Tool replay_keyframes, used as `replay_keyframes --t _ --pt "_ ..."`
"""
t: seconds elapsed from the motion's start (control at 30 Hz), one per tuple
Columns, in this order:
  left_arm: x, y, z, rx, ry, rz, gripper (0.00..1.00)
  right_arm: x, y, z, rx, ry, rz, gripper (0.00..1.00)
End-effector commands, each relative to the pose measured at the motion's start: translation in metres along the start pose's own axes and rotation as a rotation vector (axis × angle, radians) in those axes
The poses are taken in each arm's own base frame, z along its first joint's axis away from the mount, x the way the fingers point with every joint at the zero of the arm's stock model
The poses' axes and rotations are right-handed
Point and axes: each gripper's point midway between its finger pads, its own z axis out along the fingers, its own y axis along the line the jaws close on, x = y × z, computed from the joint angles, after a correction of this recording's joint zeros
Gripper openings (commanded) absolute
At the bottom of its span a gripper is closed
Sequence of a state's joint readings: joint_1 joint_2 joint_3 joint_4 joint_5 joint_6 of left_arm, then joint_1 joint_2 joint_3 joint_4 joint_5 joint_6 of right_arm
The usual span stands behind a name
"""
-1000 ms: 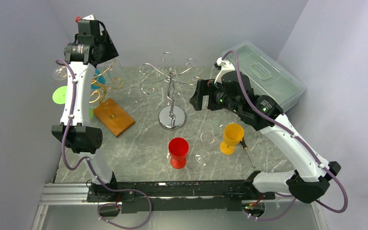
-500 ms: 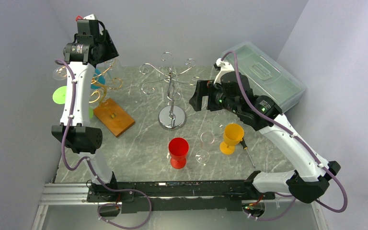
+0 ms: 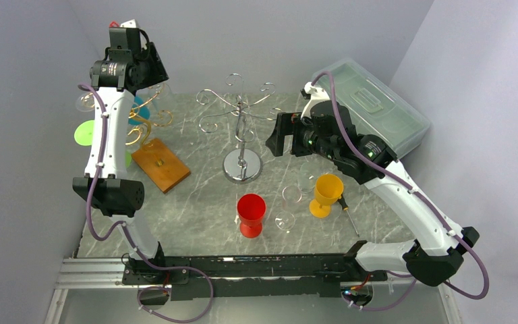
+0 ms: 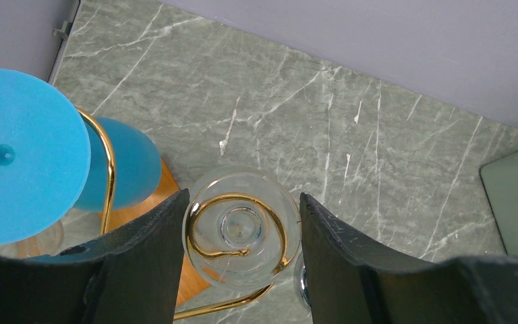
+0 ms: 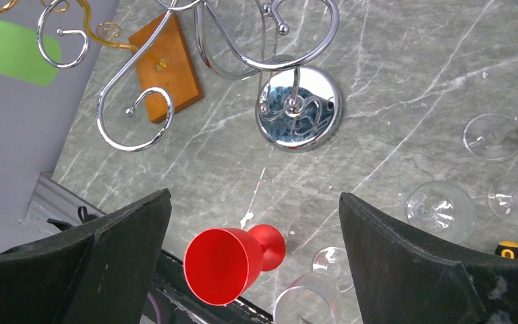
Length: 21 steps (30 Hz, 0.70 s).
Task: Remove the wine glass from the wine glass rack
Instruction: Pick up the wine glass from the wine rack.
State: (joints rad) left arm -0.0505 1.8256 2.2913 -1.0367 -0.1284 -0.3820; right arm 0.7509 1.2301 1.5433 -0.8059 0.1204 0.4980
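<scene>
The left gripper (image 4: 243, 197) hangs over the gold rack (image 4: 108, 162) at the far left of the table (image 3: 195, 202). Its jaws have closed on and hold the foot of the clear glass (image 4: 241, 226), which hangs bowl-down in one gold curl. Each finger is against the rim of the foot. To do this step well, the jaws should probably keep a soft and even hold on the foot. The stem should then be led out along the curl toward its open end rather than pulled straight up, because the wire wraps round it. The blue glass (image 4: 20, 155) hangs close on the left, so the way out should favour the right. The left wrist view alone shows the curl, the stem and how squarely the jaws sit. In the top view the gripper hides only the foot of this glass, but that view shows how high the rack stands and its wooden base. It also shows the right gripper (image 5: 255, 197) well apart, beside the chrome rack (image 3: 241, 121). The right wrist view shows its jaws spread wide and holding nothing.
</scene>
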Motion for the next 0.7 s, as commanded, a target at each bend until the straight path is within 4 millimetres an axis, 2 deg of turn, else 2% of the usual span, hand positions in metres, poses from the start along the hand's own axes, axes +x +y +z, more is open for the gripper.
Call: replay_keyframes --t 0.0,0.17,0.43,0.67 --pt "-0.032 -0.025 -0.033 0.112 -0.116 0.004 0.29 -0.014 0.007 -0.007 -0.036 -0.055 0.013 0.97" --pt "-0.035 -0.023 -0.030 0.094 -0.136 0.015 0.29 -0.013 0.007 -0.006 -0.036 -0.052 0.014 0.97" --pt "-0.048 -0.016 -0.040 0.061 -0.201 0.021 0.29 -0.011 0.006 -0.005 -0.035 -0.050 0.014 0.97" --pt "-0.047 -0.015 -0.042 0.060 -0.196 0.028 0.29 -0.010 0.006 -0.005 -0.036 -0.050 0.015 0.97"
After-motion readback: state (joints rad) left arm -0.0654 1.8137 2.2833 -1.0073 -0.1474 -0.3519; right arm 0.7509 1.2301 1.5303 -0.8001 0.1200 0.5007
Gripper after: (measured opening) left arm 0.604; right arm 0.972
